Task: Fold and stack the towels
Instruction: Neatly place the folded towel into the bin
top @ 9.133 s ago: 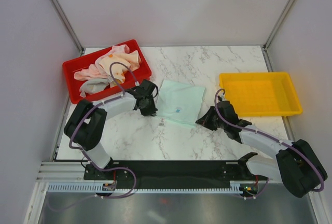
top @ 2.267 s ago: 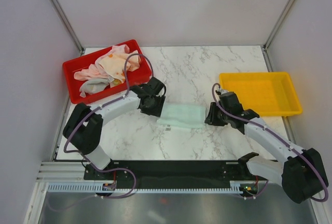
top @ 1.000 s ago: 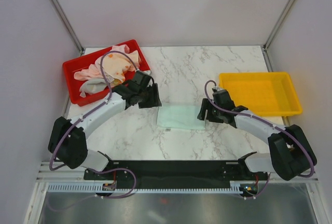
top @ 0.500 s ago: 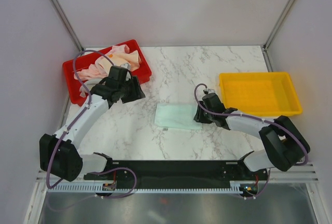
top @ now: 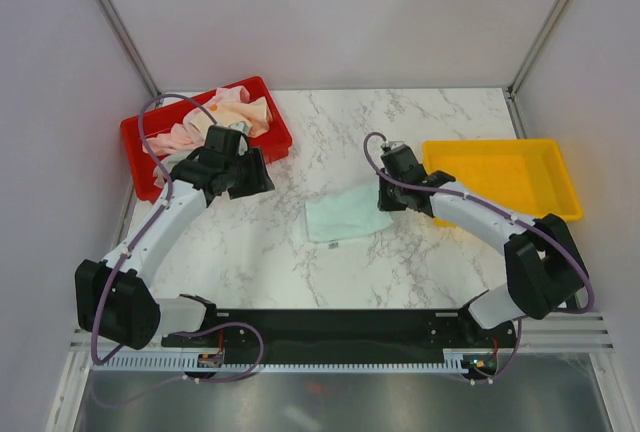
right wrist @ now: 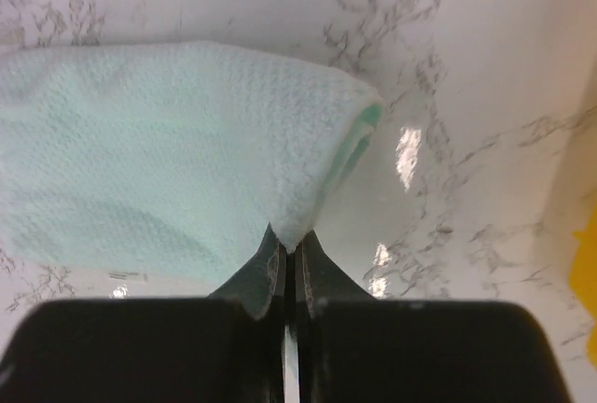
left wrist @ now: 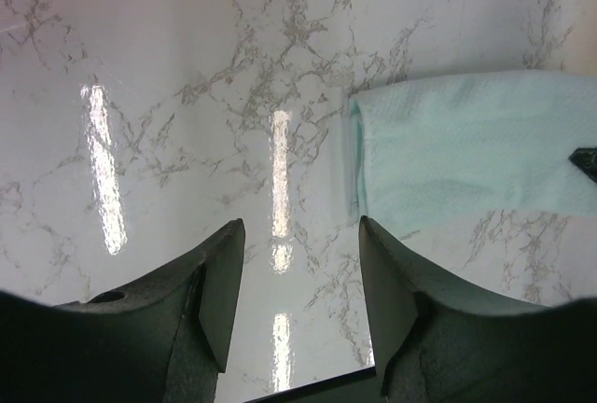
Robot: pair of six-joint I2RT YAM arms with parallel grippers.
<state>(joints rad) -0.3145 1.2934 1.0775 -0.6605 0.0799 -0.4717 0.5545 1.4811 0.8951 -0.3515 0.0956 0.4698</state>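
Right now the mint towel (top: 345, 214) lies folded on the white tabletop (top: 400, 122), about in the middle, between the two arms. The right hand (right wrist: 284, 256) is pinched tight on the towel's right edge. That edge is pulled up a little into a soft peak, while the rest of the towel lies flat. The left hand (left wrist: 298, 272) has its fingers wide apart with nothing between them. It hangs over bare tabletop just beside the red tray (top: 132, 142), and the towel's left end is near it but not touching. The other towels (top: 215, 120), pink, cream and grey, sit in a messy heap inside the red tray at the back left. The yellow tray (top: 500, 146) is on the right side, close behind the right hand
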